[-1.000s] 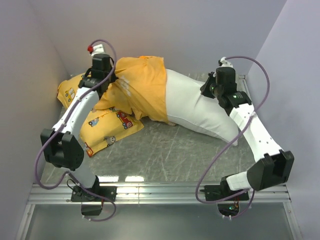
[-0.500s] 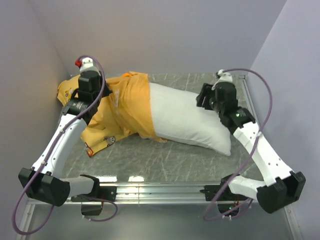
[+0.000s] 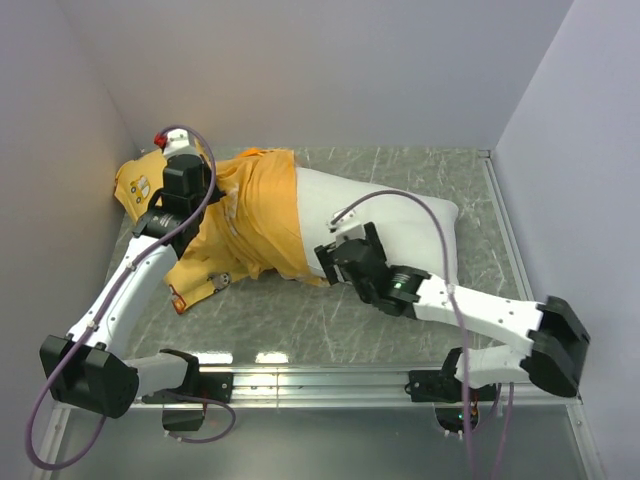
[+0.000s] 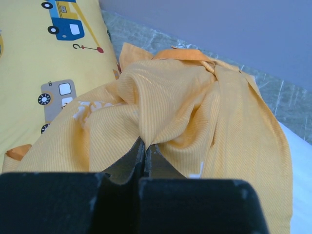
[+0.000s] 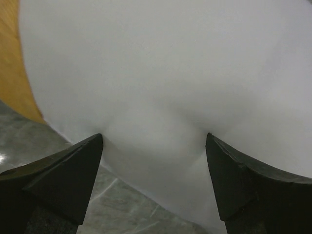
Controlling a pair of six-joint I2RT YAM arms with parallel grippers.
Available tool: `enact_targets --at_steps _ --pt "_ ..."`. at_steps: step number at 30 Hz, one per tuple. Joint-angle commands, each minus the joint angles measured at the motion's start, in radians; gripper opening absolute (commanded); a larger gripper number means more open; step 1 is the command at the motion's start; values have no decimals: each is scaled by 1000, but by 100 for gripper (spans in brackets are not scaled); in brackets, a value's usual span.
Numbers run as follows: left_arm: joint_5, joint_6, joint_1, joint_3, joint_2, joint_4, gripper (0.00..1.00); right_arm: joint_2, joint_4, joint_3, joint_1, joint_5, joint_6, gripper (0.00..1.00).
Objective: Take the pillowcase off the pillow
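The white pillow (image 3: 385,225) lies across the table, its left end still inside the orange pillowcase (image 3: 262,215). My left gripper (image 3: 203,205) is shut on a bunched fold of the pillowcase (image 4: 204,107), jaws pinched together at the cloth (image 4: 145,145). My right gripper (image 3: 328,250) stands open at the pillow's near edge, close to the pillowcase's open hem. In the right wrist view its fingertips (image 5: 95,146) press into the pillow (image 5: 170,73) on either side of a soft bulge, the gripper (image 5: 153,141) holding nothing. A strip of pillowcase (image 5: 9,58) shows at the left.
A yellow cushion (image 3: 135,185) printed with little vehicles lies under and behind the pillowcase at the left, also large in the left wrist view (image 4: 44,58). Grey walls close in on the left, back and right. Marbled table (image 3: 330,315) shows in front of the pillow.
My right gripper opened, let go of the pillow's right end and swung to its near edge by the hem. The pillow settled flat. The left gripper kept its hold, shifting toward the front.
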State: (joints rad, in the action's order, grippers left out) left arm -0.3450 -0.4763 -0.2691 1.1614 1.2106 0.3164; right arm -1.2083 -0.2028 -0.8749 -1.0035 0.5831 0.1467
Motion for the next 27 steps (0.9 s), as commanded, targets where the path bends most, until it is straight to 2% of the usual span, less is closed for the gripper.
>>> enact_targets --at_steps 1,3,5,6,7,8,9,10,11,14,15,18,21,24,27 --pt "14 -18 -1 7 -26 -62 0 -110 108 -4 -15 173 -47 94" --pt "27 -19 -2 4 -29 -71 1 -163 79 -41 -15 216 -30 94" --pt "58 -19 -2 11 -26 -69 0 -215 51 -91 -12 273 -21 89" --pt "72 -16 -2 26 -25 -66 1 -227 34 -113 -9 282 -18 68" --pt "110 -13 -4 33 -22 -65 4 -241 -9 -160 -3 281 -16 42" --pt "133 -7 -5 43 -22 -65 19 -243 -33 -188 5 285 -13 20" --pt "153 7 -16 61 -22 -65 30 -235 -99 -256 9 275 -10 3" --pt "165 14 -25 76 -22 -59 42 -226 -130 -294 16 261 -9 0" --pt "158 25 -39 92 -23 -50 61 -215 -160 -332 20 226 -10 0" --pt "83 53 -131 158 -51 -22 90 -180 -292 -516 55 166 -10 0" --pt "68 57 -146 164 -63 -17 91 -183 -364 -620 81 137 -9 0" --pt "20 42 -215 179 -114 10 92 -207 -450 -778 146 97 -13 0" --pt "-50 7 -295 150 -144 52 90 -226 -489 -860 195 34 -6 0" --pt "-95 -44 -349 39 -180 40 91 -226 -477 -863 215 18 -9 0" --pt "-42 -85 -357 -72 -186 -59 94 -224 -469 -848 221 -6 7 0"
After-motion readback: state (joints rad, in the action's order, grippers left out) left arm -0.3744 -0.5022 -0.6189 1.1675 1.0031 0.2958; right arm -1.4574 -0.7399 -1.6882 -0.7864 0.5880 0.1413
